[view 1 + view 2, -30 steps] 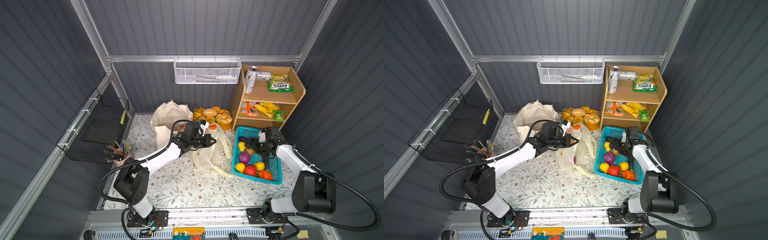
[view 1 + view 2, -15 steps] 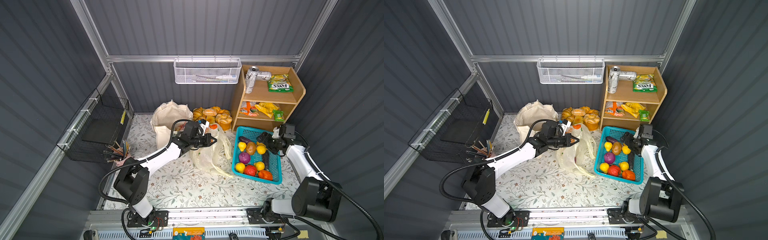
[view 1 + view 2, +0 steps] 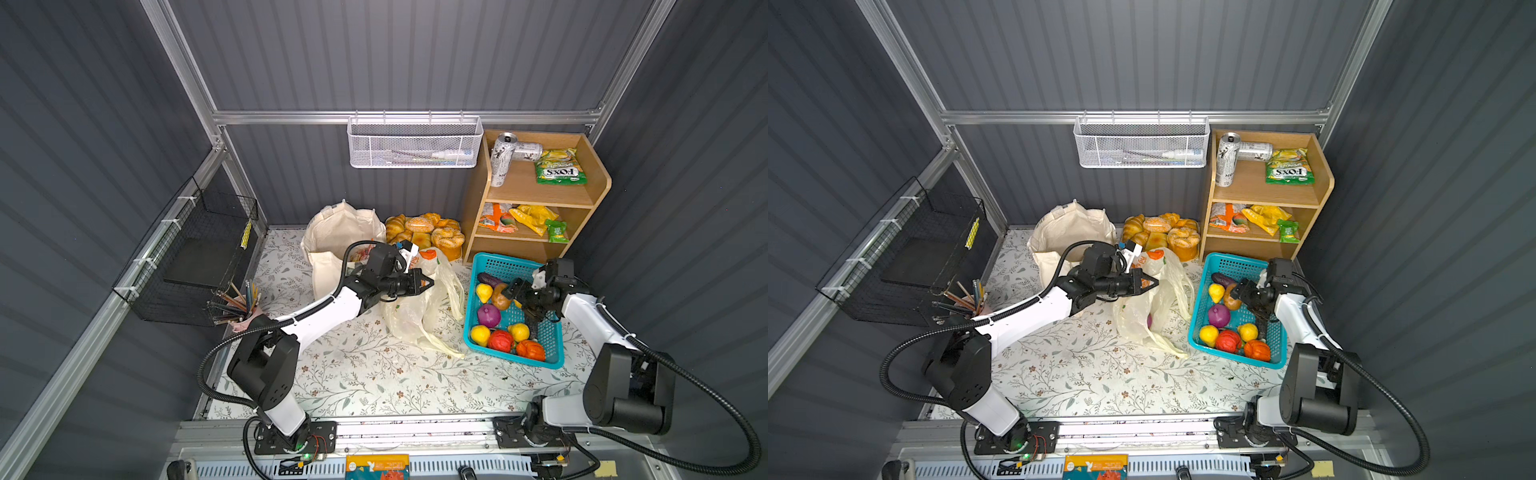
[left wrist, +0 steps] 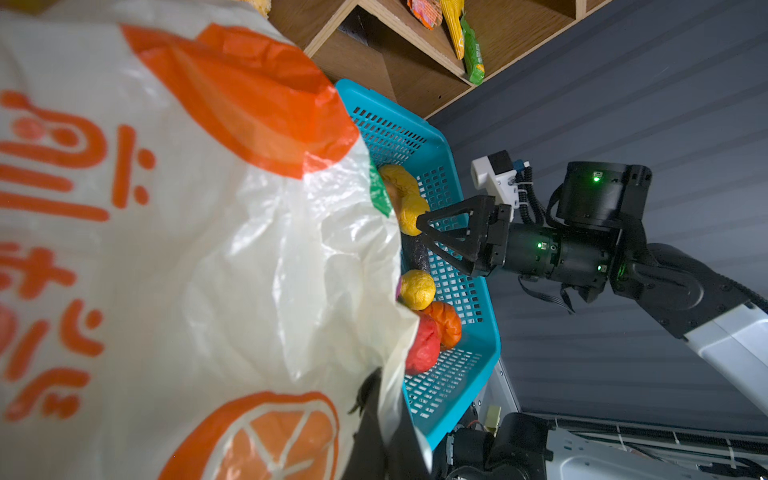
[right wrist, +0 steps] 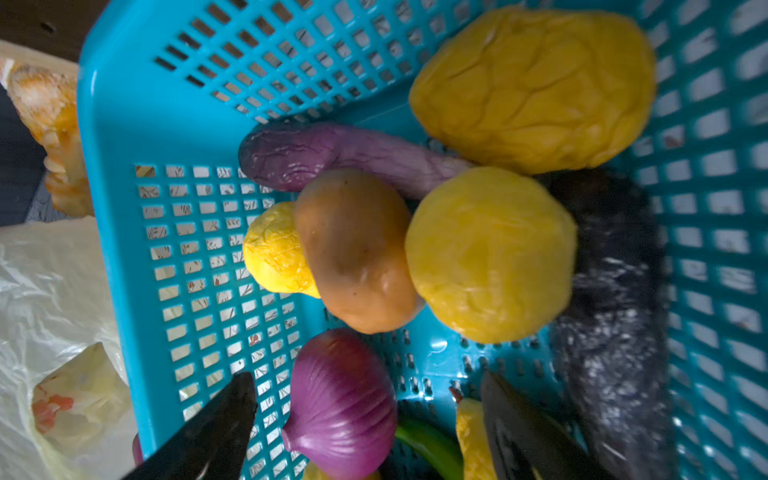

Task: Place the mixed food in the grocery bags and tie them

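My left gripper (image 3: 428, 284) (image 3: 1152, 284) (image 4: 382, 415) is shut on the rim of the cream plastic grocery bag (image 3: 415, 316) (image 3: 1142, 316) (image 4: 166, 249), holding its mouth up. The beige canvas tote (image 3: 336, 232) (image 3: 1067, 228) stands behind. Toy produce fills the turquoise basket (image 3: 511, 262) (image 3: 1237, 259) (image 5: 104, 166). My right gripper (image 3: 517, 299) (image 3: 1246, 299) (image 5: 365, 415) (image 4: 432, 237) hangs open over it. In the right wrist view the purple onion (image 3: 489, 315) (image 3: 1219, 316) (image 5: 340, 403) lies between the spread fingers, untouched. A purple eggplant (image 3: 488, 279) (image 5: 332, 153) lies further back.
A wooden shelf (image 3: 536, 195) behind the basket holds cans, a green FOX'S packet (image 3: 559, 168) and snack packets. Bread rolls (image 3: 428, 232) are piled beside the tote. A black wire basket (image 3: 199, 257) and a cup of pencils (image 3: 241, 307) stand at the left wall.
The right gripper drew back toward the basket's right rim, then came back over the produce, still open. The left gripper has stayed shut on the bag.
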Robot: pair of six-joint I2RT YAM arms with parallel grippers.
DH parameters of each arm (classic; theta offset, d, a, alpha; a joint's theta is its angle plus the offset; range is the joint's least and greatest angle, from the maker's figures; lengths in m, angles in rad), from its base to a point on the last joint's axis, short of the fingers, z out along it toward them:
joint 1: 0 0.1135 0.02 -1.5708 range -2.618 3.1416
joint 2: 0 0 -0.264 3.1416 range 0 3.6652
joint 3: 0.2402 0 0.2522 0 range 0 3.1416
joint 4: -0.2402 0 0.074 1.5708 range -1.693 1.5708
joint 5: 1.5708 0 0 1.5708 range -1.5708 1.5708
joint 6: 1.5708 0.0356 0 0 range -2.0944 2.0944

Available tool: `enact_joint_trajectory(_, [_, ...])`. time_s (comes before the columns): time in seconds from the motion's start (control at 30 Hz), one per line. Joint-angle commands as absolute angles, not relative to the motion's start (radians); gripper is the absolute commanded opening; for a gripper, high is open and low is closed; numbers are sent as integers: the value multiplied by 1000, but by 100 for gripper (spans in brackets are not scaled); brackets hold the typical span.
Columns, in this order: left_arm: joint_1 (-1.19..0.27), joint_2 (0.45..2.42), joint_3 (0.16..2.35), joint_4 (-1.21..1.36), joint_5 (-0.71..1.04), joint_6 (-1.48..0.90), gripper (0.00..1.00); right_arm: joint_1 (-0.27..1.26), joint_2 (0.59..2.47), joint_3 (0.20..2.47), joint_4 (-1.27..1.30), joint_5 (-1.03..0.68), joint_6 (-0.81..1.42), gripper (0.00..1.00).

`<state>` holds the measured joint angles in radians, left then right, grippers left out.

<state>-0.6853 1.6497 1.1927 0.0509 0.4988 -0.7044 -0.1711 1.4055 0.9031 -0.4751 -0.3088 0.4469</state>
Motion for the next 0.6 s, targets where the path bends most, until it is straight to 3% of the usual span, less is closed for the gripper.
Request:
enact_joint_trajectory(0.0, [-678, 1647, 1183, 72, 517, -718, 0, -130, 1418, 887, -479, -322, 415, 85])
enact_joint_trajectory(0.23, [-678, 1645, 1182, 72, 517, -718, 0, -137, 1351, 900, -550, -95, 436, 85])
enact_joint_trajectory(0.37, [-678, 1647, 1178, 94, 526, -726, 0, -192, 1364, 900, -588, -72, 416, 84])
enact_joint_trajectory(0.57, [-678, 1651, 1181, 128, 548, -735, 0, -195, 1397, 884, -622, -57, 397, 72])
